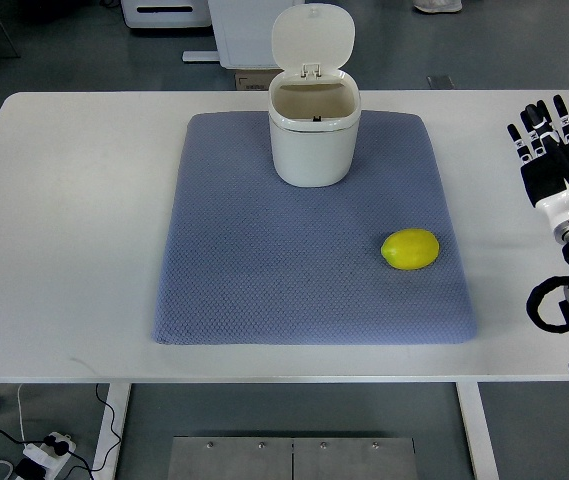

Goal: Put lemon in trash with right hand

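Lemon (410, 249) lies on the blue mat (264, 270), near its right edge. Right hand (549, 150) hovers over the desk (64, 200), fingers straight, holding nothing. Trash bin (313, 135) stands open.

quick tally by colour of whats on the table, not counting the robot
yellow: 1, the lemon
white: 1, the trash bin, lid up
blue-grey: 1, the mat under both
total: 3
The right hand is open at the table's right edge, holding nothing.
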